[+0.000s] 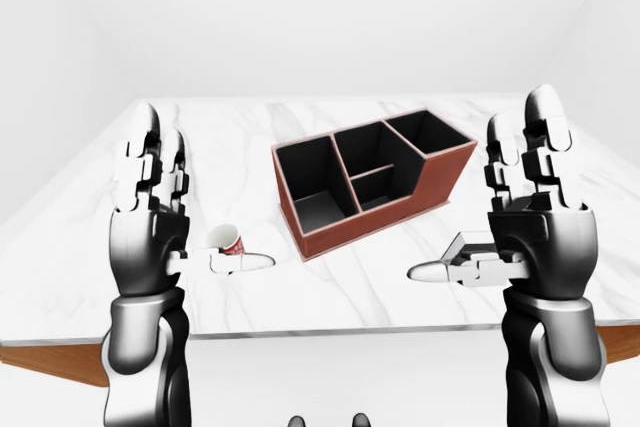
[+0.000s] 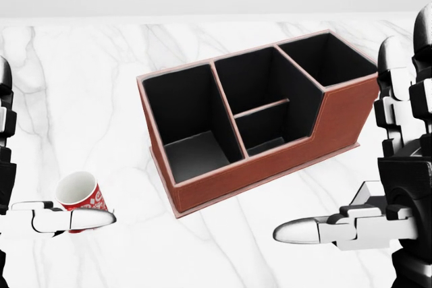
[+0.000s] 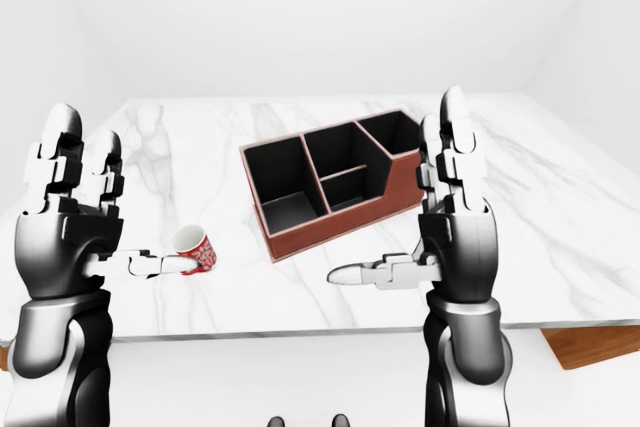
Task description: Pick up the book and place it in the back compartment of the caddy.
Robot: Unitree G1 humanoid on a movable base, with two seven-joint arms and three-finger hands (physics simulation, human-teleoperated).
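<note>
Right of the caddy [image 2: 260, 123] on the marble surface [image 2: 88, 99], the book [image 1: 466, 245] lies mostly hidden behind the right hand [image 1: 525, 222], fingers spread wide. Left of the caddy, the left hand [image 1: 150, 212], equally splayed and empty, hovers by a red mug [image 3: 193, 248].

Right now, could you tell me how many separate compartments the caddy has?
4. In the head view the caddy has one at its left end, two in the middle split by a low divider, and one at the upper right end. None look hidden.

Caddy [image 2: 270, 139] blocks mid-table; bare marble [image 2: 88, 85] lies left (save the mug [image 2: 81, 197]) and below it.
</note>
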